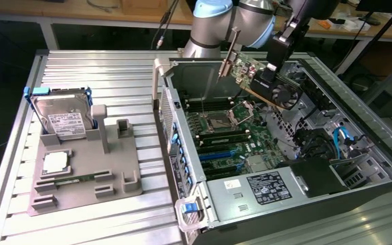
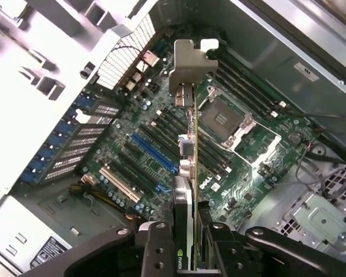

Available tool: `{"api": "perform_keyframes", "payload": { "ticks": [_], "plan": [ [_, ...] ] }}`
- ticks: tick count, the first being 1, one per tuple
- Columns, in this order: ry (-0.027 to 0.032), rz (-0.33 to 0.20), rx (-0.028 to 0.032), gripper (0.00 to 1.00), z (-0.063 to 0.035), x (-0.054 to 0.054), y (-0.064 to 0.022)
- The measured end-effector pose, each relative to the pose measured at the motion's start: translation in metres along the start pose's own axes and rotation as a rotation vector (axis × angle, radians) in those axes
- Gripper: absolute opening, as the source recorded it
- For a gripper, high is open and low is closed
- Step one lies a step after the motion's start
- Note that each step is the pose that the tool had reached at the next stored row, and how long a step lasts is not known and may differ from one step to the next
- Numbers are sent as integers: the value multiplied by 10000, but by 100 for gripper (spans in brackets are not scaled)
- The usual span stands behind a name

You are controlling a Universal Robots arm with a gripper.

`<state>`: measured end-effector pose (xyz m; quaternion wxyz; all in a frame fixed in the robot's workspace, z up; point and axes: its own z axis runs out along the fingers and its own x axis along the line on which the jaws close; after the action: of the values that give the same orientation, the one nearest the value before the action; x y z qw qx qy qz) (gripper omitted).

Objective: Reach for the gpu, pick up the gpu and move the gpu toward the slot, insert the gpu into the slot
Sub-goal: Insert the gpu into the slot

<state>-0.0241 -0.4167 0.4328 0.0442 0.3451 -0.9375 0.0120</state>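
1. The gripper (image 1: 269, 71) is closed on the gpu (image 1: 261, 81). In the wrist view its two black fingers (image 2: 155, 251) press on either face of the card, with the gripper (image 2: 187, 254) clamped near one end of the gpu (image 2: 184, 196).
2. The gpu hangs in the air over the open computer case (image 1: 171, 109), clear of the motherboard (image 1: 250, 127). It is tilted in the exterior view, with the silver bracket (image 1: 228, 53) towards that view's left and the round fan (image 1: 286, 94) facing its right.
3. From the wrist the card is seen edge-on: a thin line running from the fingers out to the bracket (image 2: 187, 63), which is the end farthest from the gripper.
4. The slot (image 2: 153, 151) is the long blue socket on the motherboard (image 2: 265, 150) – it lies bare, nothing seated in it. The card's edge is beside it, between it and the square metal CPU socket (image 2: 225, 118), and is not lined up over it.
5. In the exterior view the slot (image 1: 213, 152) sits lower in the case than the CPU socket (image 1: 222, 121), well apart from the held card.
6. Outside the case, on the ribbed metal table (image 1: 80, 66), a grey fixture plate (image 1: 107, 184) holds a hard drive (image 1: 63, 120) standing upright – a small memory stick (image 1: 73, 178) stands on its long edge in holders on the same plate.
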Motion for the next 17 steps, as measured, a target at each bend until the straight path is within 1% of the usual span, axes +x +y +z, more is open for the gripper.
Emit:
{"api": "perform_keyframes", "payload": {
  "ticks": [2,10,14,17],
  "plan": [
    [36,-262,0,27,19,-9,-6],
    [144,-1394,21,27,106,-43,-29],
    [183,-2088,112,27,150,-48,-31],
    [189,-2555,159,27,187,-54,-33]
  ]
}}
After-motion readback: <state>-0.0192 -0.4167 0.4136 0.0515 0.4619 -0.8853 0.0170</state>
